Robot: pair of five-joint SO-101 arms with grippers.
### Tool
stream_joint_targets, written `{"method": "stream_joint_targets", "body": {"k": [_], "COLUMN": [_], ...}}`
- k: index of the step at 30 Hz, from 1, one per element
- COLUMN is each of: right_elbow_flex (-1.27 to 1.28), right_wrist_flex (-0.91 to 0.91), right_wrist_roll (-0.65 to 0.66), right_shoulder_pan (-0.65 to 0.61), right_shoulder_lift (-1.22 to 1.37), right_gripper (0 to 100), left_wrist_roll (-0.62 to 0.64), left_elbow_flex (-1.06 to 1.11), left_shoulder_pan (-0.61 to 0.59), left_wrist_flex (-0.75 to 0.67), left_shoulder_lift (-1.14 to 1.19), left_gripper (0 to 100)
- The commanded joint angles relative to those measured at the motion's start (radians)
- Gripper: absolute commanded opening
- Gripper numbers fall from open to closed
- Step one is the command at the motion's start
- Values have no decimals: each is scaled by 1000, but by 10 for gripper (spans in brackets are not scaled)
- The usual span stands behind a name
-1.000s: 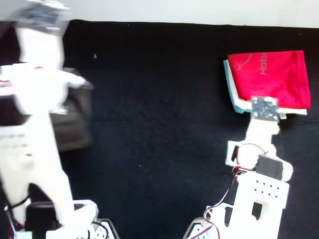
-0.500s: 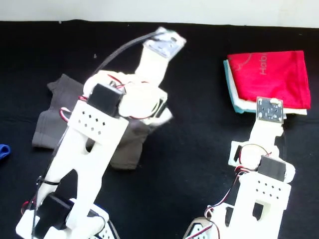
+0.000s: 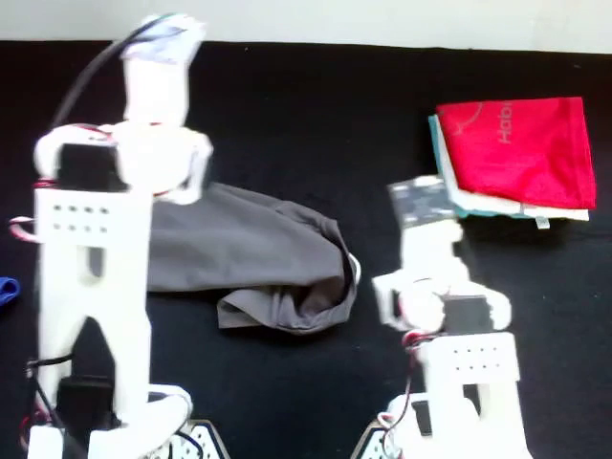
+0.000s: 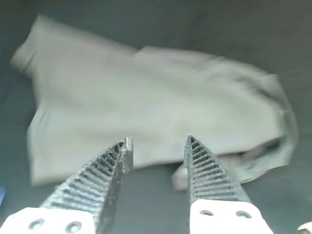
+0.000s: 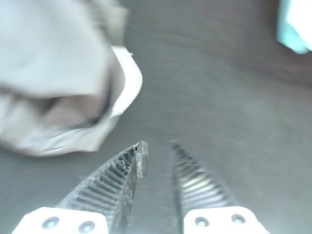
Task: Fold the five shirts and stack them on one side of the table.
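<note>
Lying just beyond parted left fingers: rumpled grey shirt.

A black, matte table surface fills nearly the whole high view, from the lower edge up to a straight border near the top. Above that border, a pale, plain strip runs across the full width of the frame. The same dark surface also appears in the left wrist view's upper part, and across the middle and right of the right wrist view.

High view overhead, wrist views share grey shirt
</note>
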Motion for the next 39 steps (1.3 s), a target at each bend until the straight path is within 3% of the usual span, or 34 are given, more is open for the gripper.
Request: {"method": "stream_joint_targets", "body": {"k": [1, 5, 15, 24, 29, 39], "right_elbow_flex": [2, -8, -306, -573, -691, -800], "right_wrist_flex": [-61, -140, -154, -151, -151, -150], "right_wrist_roll": [2, -5, -2, 0, 0, 0], "right_shoulder_pan": [-278, -456, -716, -763, -760, -581], "right_shoulder_lift": [13, 174, 618, 957, 1152, 1303], "right_gripper": [183, 183, 183, 183, 183, 183], "left_wrist_roll": [-61, -101, -195, -273, -276, -275], "left_elbow_flex": [87, 226, 424, 518, 522, 524], "left_shoulder_pan": [-223, -410, -725, -940, -957, -932], "left_wrist_flex": [-12, -72, -176, -276, -275, -275], "left_shoulder_lift": [-35, -35, -35, -35, -35, -35], "left_gripper": [178, 178, 178, 178, 178, 178]}}
